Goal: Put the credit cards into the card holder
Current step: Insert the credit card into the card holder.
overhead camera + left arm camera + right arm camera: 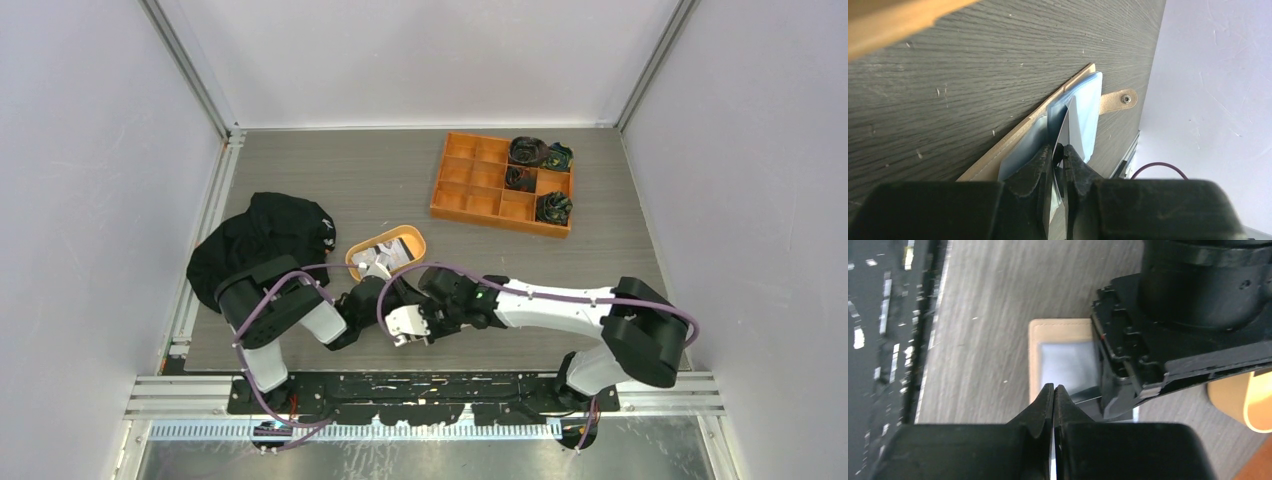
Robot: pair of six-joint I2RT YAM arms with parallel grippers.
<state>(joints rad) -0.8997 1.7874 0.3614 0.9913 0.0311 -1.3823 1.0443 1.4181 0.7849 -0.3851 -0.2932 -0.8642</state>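
**Two grippers meet over the open card holder by the table's near edge**

Towards the middle of the near edge of the table (pixel 330 170), the card holder (pixel 1058 330) lies open and flat, tan inside facing up, with clear sleeves fanned above it. Its snap tab (pixel 1120 100) sticks out flat on the wood from one side.

The left gripper (pixel 1059 150) reaches low over the holder with its fingers drawn in on a light credit card (pixel 1077 125). It pinches the card by one edge. The card stands on edge, and its leading end is among the clear sleeves (which sleeve it sits in cannot be told).

The right gripper (pixel 1054 388) comes in from the other side with its fingers pressed together. Their tips are over the holder's edge, just beside the left gripper's black body. Whether anything thin is caught between them cannot be told.

Just beyond the two grippers is an oval tan tray (pixel 413 240) holding a few pale flat items, too small to identify. A heap of black cloth (pixel 262 235) lies by the left edge. Near the far right corner, an orange compartment box (pixel 470 185) has dark bundles (pixel 528 152) in its right-hand compartments.
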